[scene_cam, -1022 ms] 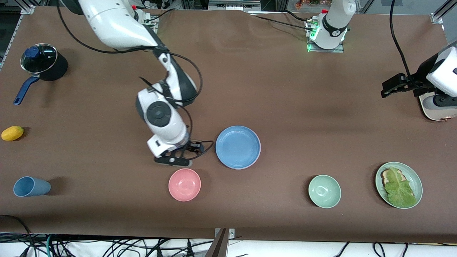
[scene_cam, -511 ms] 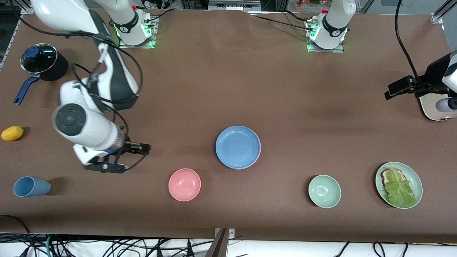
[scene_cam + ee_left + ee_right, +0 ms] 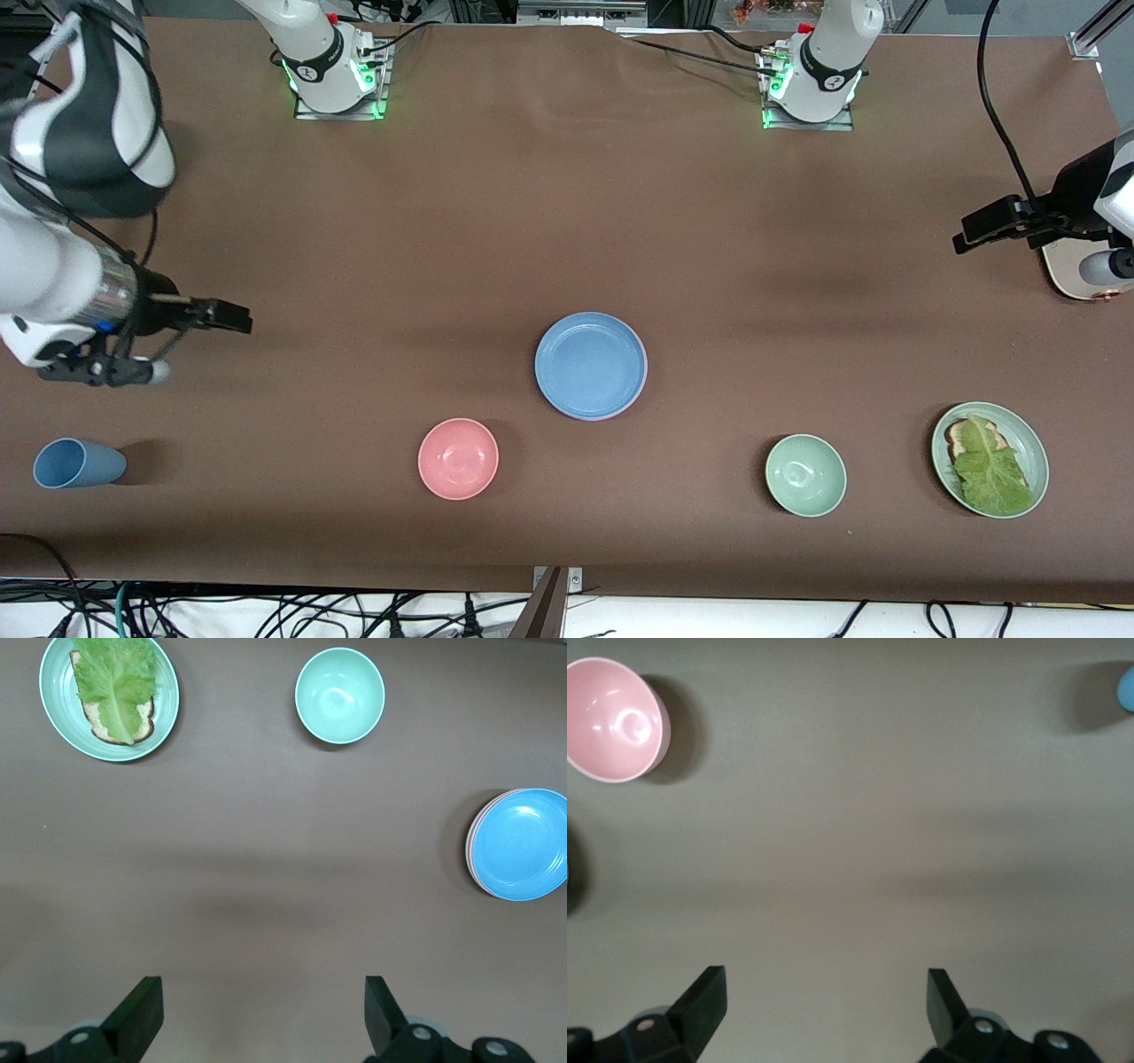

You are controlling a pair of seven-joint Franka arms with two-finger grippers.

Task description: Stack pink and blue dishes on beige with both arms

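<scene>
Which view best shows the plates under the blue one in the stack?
Left wrist view: the blue plate shows a pink rim peeking beneath it. The front view looks nearly straight down, showing little beyond the blue top. The right wrist view misses the stack entirely.

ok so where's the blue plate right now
In the front view the blue plate sits near the middle of the table, on top of a pink plate whose rim shows in the left wrist view, beside the pink bowl and farther from the camera than it.

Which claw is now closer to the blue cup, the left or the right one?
Right. The right claw is up over the table near the blue cup; the left claw is over the table's left-arm end.
</scene>
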